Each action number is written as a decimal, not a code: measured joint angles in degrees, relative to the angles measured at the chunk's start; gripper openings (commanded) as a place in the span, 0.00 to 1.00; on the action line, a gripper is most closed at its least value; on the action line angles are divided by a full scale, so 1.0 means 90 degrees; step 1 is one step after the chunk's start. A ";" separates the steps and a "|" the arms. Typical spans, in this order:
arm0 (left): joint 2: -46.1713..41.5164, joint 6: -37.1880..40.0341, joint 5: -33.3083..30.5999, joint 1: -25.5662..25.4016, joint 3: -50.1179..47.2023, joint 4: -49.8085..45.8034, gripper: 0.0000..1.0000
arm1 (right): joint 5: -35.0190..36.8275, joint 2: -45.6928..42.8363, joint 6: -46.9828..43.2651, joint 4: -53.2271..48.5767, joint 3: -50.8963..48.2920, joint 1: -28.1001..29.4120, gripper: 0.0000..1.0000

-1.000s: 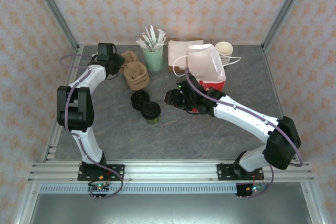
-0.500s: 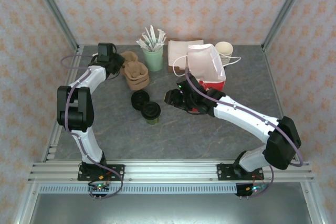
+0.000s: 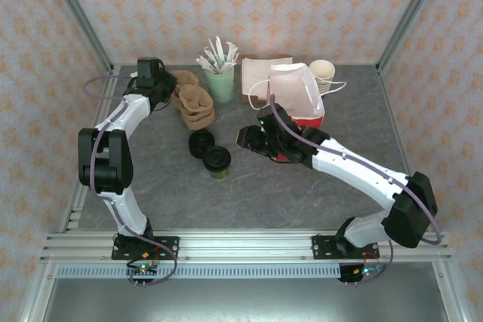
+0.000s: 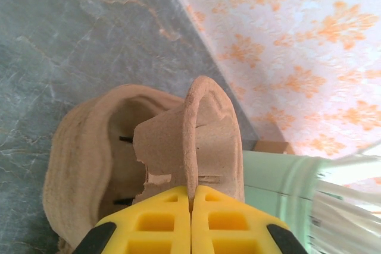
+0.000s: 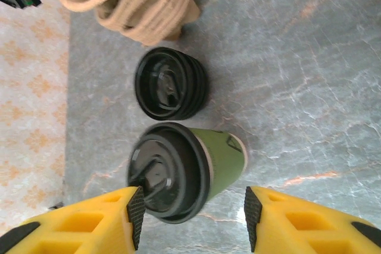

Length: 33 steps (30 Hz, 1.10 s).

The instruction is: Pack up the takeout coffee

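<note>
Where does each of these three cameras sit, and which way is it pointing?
Top external: fixed above and behind, looking down on the table; left arm and right arm show, bases nearest.
Left wrist: on the left arm, looking along the left gripper, shut on the cup carrier rim.
Right wrist: on the right arm, looking down past the open right gripper at the takeout coffee.
Shared: top and right wrist both show that coffee.

Glossy coffee lid [image 5: 169, 171], rough pulp carrier [image 4: 77, 147]
</note>
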 measured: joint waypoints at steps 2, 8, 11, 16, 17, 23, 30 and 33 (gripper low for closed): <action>-0.0291 0.0007 0.0041 0.0000 0.0002 -0.0002 0.01 | -0.0024 -0.0095 -0.0080 0.0000 0.0206 0.0000 0.51; -0.1292 0.0165 0.0279 0.0000 0.0117 -0.0061 0.00 | -0.0160 -0.0415 -0.0452 0.0034 0.0806 -0.0017 0.51; -0.1875 0.0398 0.0597 0.0000 0.0204 -0.0100 0.00 | -0.0347 -0.0629 -0.0721 0.0080 0.1015 -0.0143 0.53; -0.2747 0.0882 0.1579 -0.0129 0.0454 -0.0255 0.00 | -0.0736 -0.0867 -0.1226 0.0175 0.1464 -0.0544 0.55; -0.2907 0.0976 0.1756 -0.0206 0.0493 -0.0318 0.00 | -0.0816 -0.0896 -0.1321 0.0197 0.1540 -0.0595 0.55; -0.3857 0.1297 0.2669 -0.0901 0.0505 -0.0665 0.00 | -0.1824 -0.0954 -0.1773 0.0607 0.1804 -0.0653 0.54; -0.4590 0.1144 0.2968 -0.1190 0.0063 -0.0680 0.00 | -0.2849 -0.0906 -0.1829 0.0954 0.1802 -0.0648 0.54; -0.4694 0.1127 0.2965 -0.1341 -0.0075 -0.0726 0.00 | -0.3206 -0.0855 -0.1831 0.1156 0.1797 -0.0590 0.54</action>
